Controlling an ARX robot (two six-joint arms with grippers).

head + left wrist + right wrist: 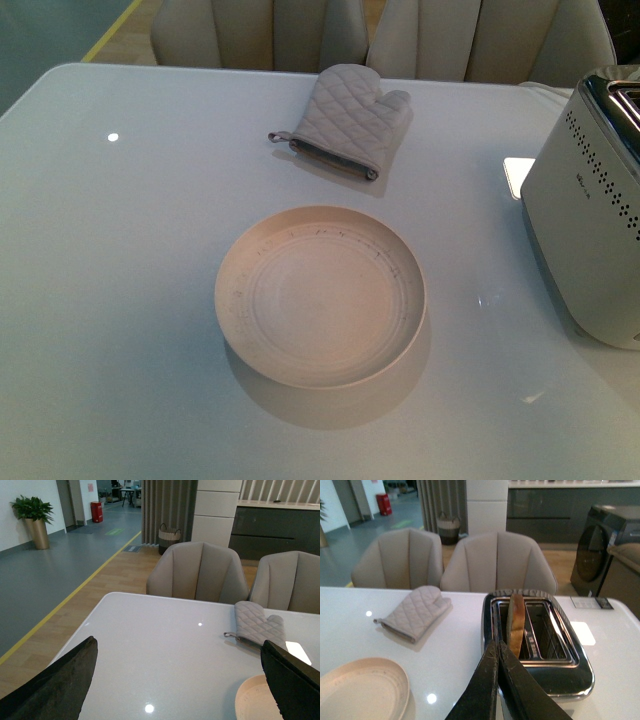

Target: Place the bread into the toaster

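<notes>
Bread (515,622) upright in toaster (538,645) slot, just beyond right fingers (496,652), pressed together, empty. Left fingers (75,680) spread. Only retreat left, probably.

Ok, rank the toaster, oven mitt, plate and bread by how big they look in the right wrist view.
Largest to smallest as they appear:
1. toaster, closest to the camera, which inflates it
2. plate, cut off by the frame edge, so unsure against the mitt
3. oven mitt
4. bread, only partly visible in the slot
</notes>
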